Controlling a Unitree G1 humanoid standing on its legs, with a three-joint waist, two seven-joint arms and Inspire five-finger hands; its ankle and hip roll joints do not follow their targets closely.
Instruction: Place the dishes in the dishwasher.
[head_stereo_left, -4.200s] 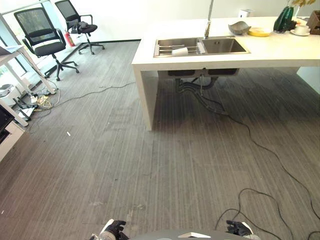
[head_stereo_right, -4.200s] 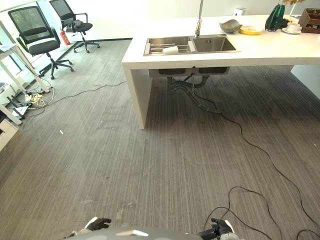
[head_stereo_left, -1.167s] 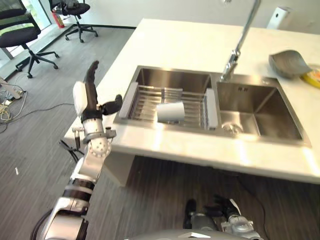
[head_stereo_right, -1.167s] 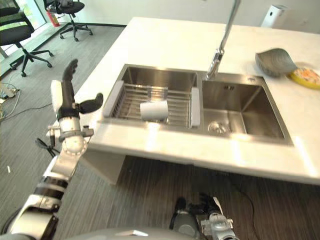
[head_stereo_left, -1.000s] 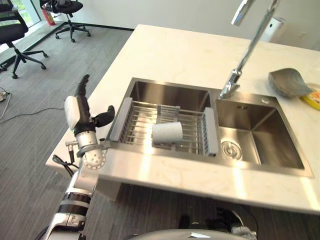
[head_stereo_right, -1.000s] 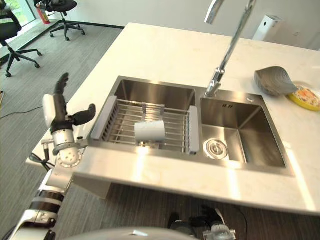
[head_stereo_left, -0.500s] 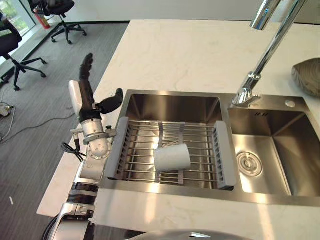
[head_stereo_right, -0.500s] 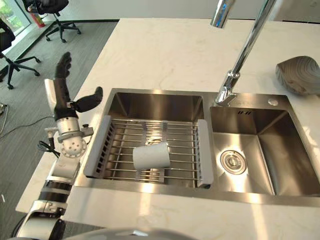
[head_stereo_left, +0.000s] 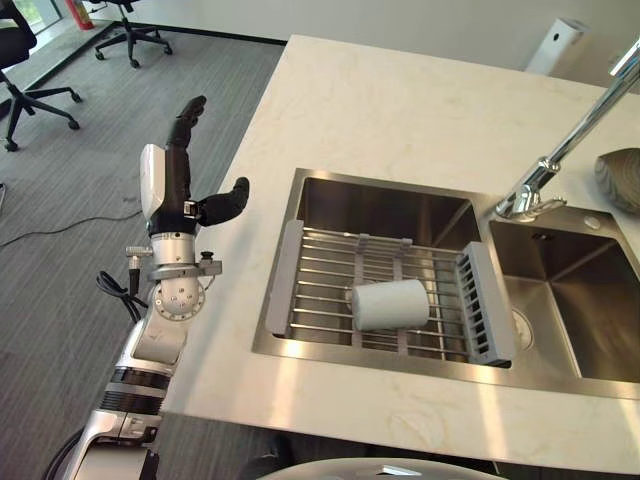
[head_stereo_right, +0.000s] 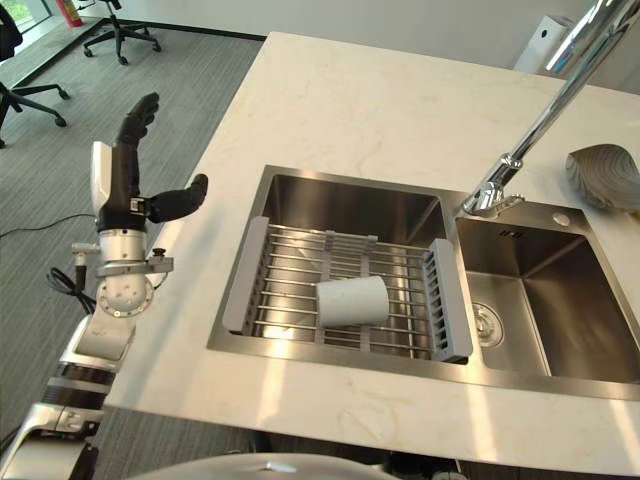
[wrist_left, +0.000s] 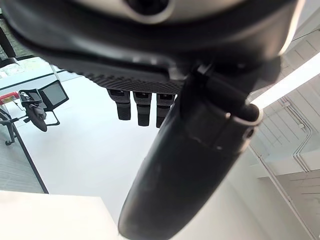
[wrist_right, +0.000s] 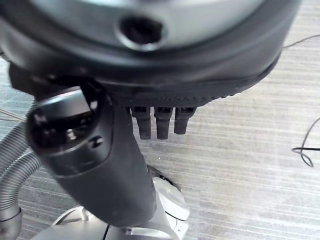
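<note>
The white cup (head_stereo_left: 390, 304) lies on its side on the wire rack (head_stereo_left: 330, 290) that spans the left basin of the sink (head_stereo_left: 420, 215), roughly mid-rack, its open mouth turned toward the rack's right end. No dishwasher is in sight, so we judge the step in hand to be picking the cup up first.

To do that well, we would bring our left hand (head_stereo_left: 172, 195) over the counter (head_stereo_left: 400, 110) edge and down onto the cup from above, thumb on one side of its wall and fingers on the other, across the round body and not along it. A cup lying on bars is likely to roll, so closing squarely on its middle matters, and we should lift straight up to clear the rack's grey end pieces and the tap (head_stereo_right: 540, 120) to the right.

Our left hand is raised beside the counter's left edge, well apart from the cup, palm turned toward the sink, fingers straight and pointing up, thumb spread out toward the basin, holding nothing. Our right hand (wrist_right: 100, 165) hangs low over the carpet (wrist_right: 240, 165), its fingers extended and empty.
</note>
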